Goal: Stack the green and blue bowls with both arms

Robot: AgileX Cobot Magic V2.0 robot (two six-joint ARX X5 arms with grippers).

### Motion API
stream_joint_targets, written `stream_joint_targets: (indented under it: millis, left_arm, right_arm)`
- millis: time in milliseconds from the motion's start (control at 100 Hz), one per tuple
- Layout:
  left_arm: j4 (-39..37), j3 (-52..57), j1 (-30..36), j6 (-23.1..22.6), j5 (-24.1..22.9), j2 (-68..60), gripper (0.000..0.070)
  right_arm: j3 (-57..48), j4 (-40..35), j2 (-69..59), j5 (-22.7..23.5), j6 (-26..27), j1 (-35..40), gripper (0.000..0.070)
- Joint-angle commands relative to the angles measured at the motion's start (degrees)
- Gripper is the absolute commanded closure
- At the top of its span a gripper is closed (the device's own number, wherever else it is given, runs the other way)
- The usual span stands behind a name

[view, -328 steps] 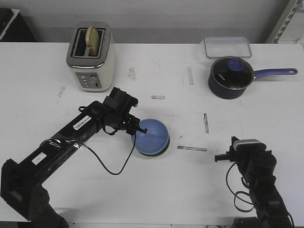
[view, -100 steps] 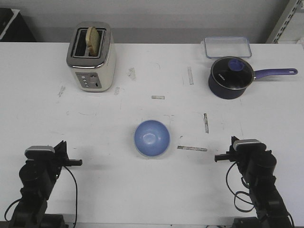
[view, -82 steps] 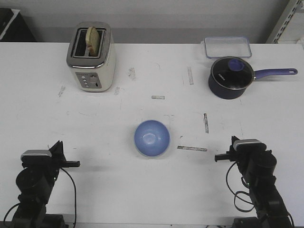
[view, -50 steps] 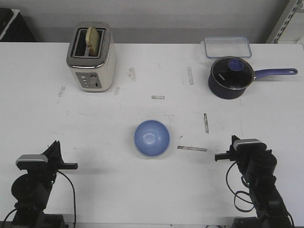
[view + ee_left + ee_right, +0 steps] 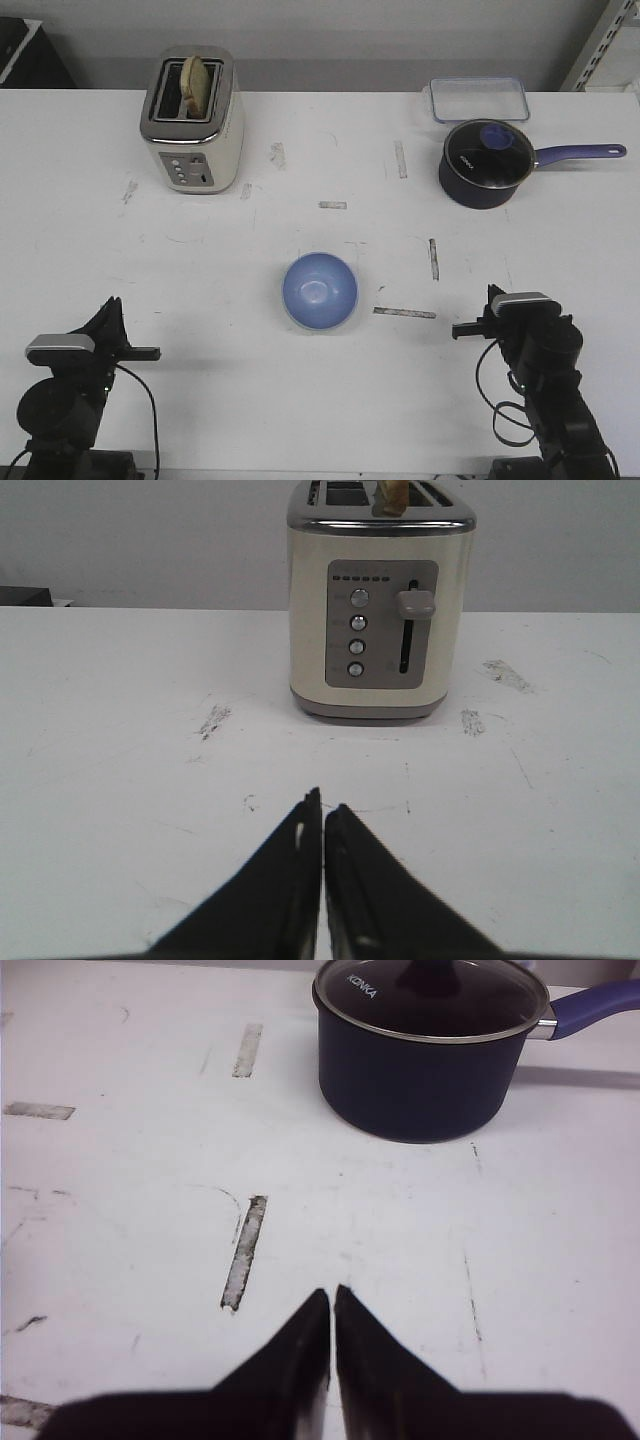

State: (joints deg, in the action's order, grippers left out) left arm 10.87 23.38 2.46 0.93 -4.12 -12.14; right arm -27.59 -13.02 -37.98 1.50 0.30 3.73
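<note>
The periwinkle blue bowl (image 5: 319, 291) sits upright in the middle of the table, with a thin pale edge showing round its lower rim. No separate mint green bowl shows in any view. My left gripper (image 5: 152, 352) is shut and empty, folded back at the near left edge, well left of the bowl; in the left wrist view (image 5: 323, 802) its jaws are closed and face the toaster. My right gripper (image 5: 456, 330) is shut and empty at the near right; in the right wrist view (image 5: 332, 1293) its jaws are closed and face the saucepan.
A cream toaster (image 5: 192, 119) with a slice in it stands at the back left, also in the left wrist view (image 5: 379, 600). A dark blue lidded saucepan (image 5: 486, 163) and a clear lidded container (image 5: 479, 99) are at the back right. The saucepan shows in the right wrist view (image 5: 432, 1050).
The left arm let go of the blue bowl, pulled back to the near left corner and rose as it moved back and left. The bowl now lies level. The right arm has not moved.
</note>
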Motion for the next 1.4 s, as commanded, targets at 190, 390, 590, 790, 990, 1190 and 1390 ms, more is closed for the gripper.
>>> stream_joint_targets:
  millis: [190, 390, 590, 790, 990, 1190, 1390]
  left_arm:
    - [-2.84, -7.93, -1.25, -0.26, 2.82, 7.23, 0.0698]
    - [-8.09, -17.66, -2.32, -0.26, 3.54, 11.98, 0.0699]
    - [-12.37, -22.67, -2.60, -0.24, 3.91, 11.96, 0.0699]
    - [-12.59, -22.64, -2.60, -0.26, 3.91, 11.96, 0.0699]
    - [-12.59, -22.64, -2.60, -0.24, 3.91, 11.96, 0.0698]
    - [-12.57, -22.64, -2.60, -0.26, 3.91, 11.96, 0.0699]
    - [-12.59, -22.64, -2.60, -0.26, 3.91, 11.96, 0.0698]
  right_arm:
    - [-0.37, 0.59, -0.26, 0.00, 0.31, 0.07, 0.0700]
    - [-0.37, 0.61, -0.26, 0.00, 0.31, 0.07, 0.0700]
    - [-0.37, 0.85, -0.26, -0.02, 0.31, 0.07, 0.0700]
    - [-0.37, 1.44, -0.26, -0.02, 0.31, 0.04, 0.0700]
    - [-0.37, 1.51, -0.26, -0.02, 0.31, 0.04, 0.0700]
    - [-0.37, 1.51, -0.26, -0.02, 0.31, 0.07, 0.0700]
    - [-0.37, 1.51, -0.26, -0.02, 0.31, 0.04, 0.0700]
